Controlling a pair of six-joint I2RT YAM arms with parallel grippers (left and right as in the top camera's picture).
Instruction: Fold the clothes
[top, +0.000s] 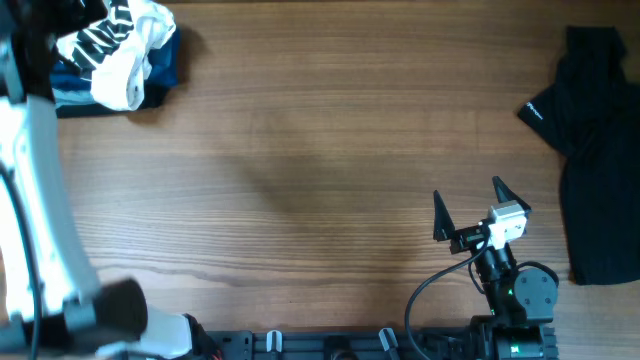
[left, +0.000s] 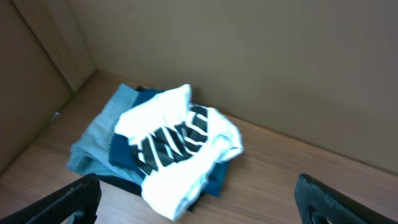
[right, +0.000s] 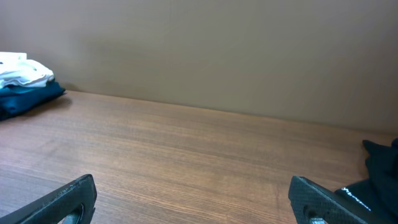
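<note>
White black-striped shirt (left: 180, 134) lies crumpled just ahead of my left gripper (left: 198, 190), the nearer one, its jaws spread wide, empty.

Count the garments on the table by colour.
White with black stripes: 1, the striped shirt, lying on top of the blue ones
Light blue: 1, the light blue garment
Dark blue: 1, the dark blue garment, as far as the folds show
Black: 2, one apart at the right edge, one under the blue ones
Total: 5

The wooden table (top: 300, 150) bears blue clothes (top: 162, 70) in one corner and a black garment (top: 600, 150).
</note>
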